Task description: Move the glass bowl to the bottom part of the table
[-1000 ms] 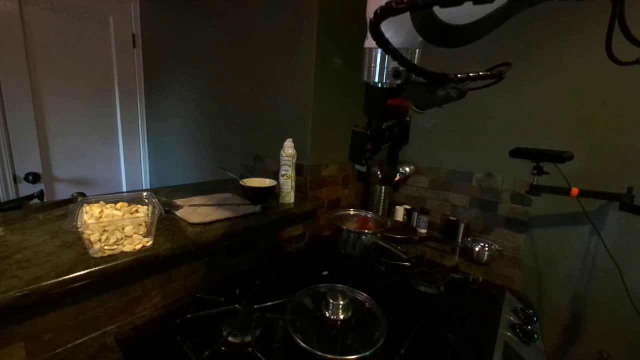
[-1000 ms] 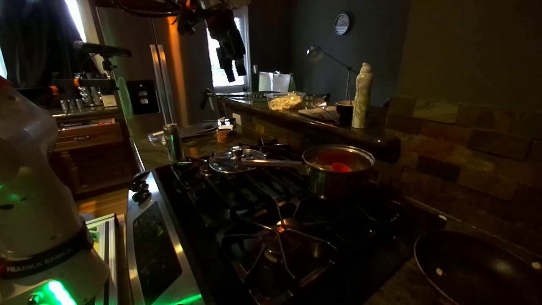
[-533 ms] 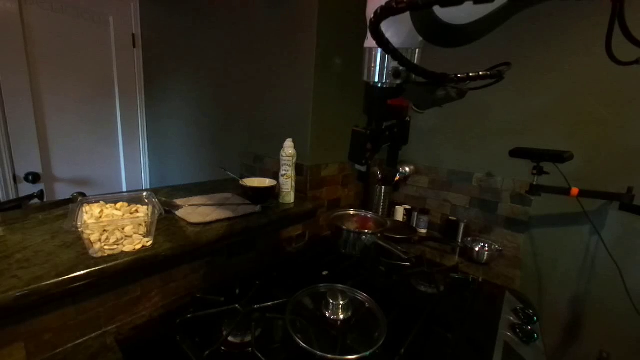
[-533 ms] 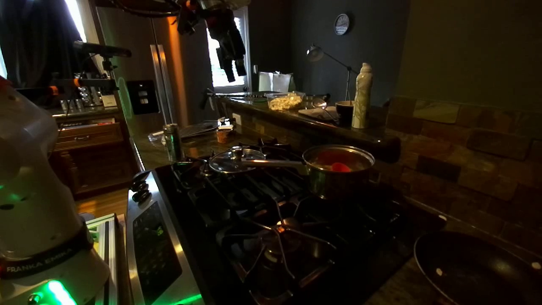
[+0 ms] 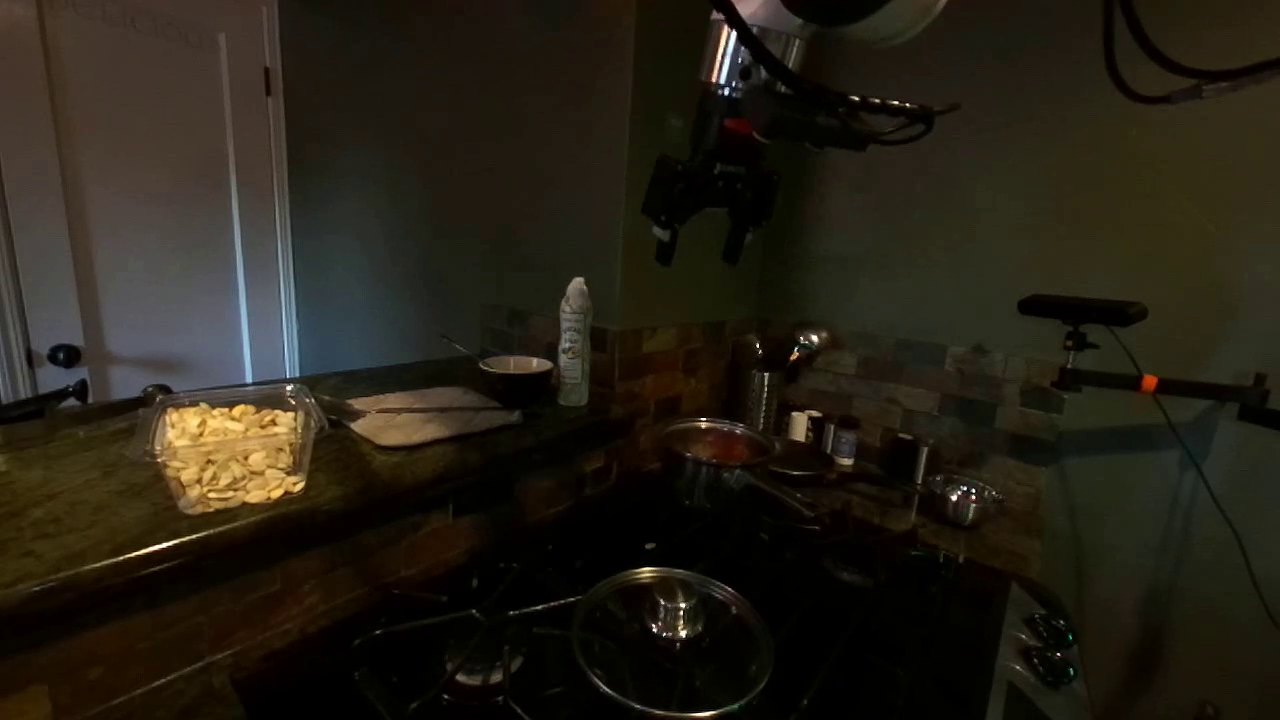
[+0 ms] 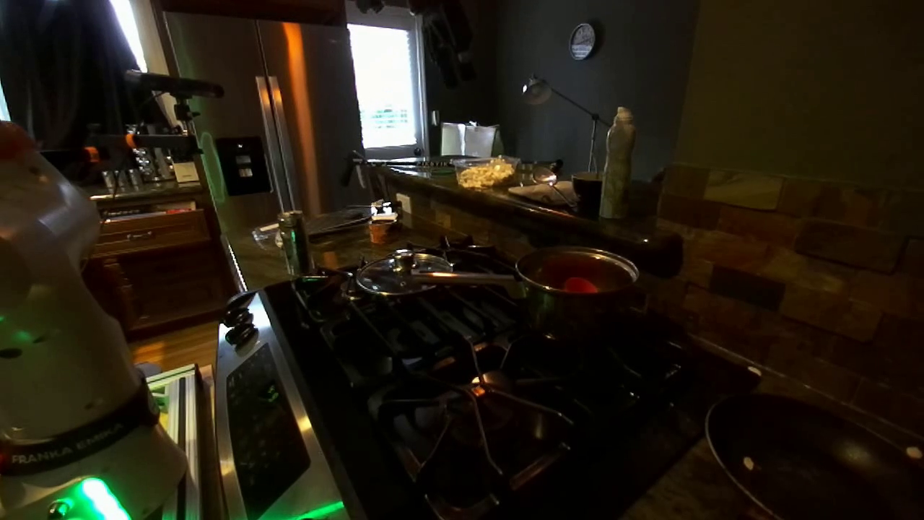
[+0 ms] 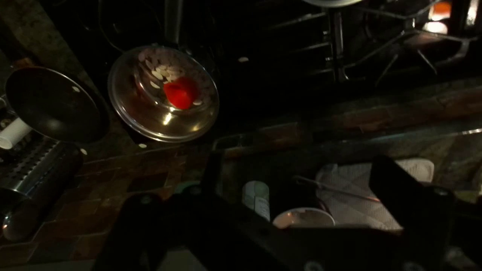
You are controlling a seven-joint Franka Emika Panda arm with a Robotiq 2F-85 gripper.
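The glass bowl, clear and squarish with pale pieces inside, stands on the table at the left in an exterior view. It also shows farther back in an exterior view. The table is a dark glossy raised counter with a thick front edge. My gripper is open and empty, high in the air, well to the right of the bowl. It is a dark shape at the top in an exterior view. In the wrist view its open fingers frame the counter's other end; the bowl is out of view there.
A spray bottle, a dark bowl with a spoon and a quilted pad stand on the counter between gripper and glass bowl. Below are a pot, a glass lid and the black stovetop. A frying pan lies beside it.
My gripper has moved left and up in an exterior view and turned, so both fingers now show spread apart. In an exterior view it moved right and up. The glass bowl has not moved.
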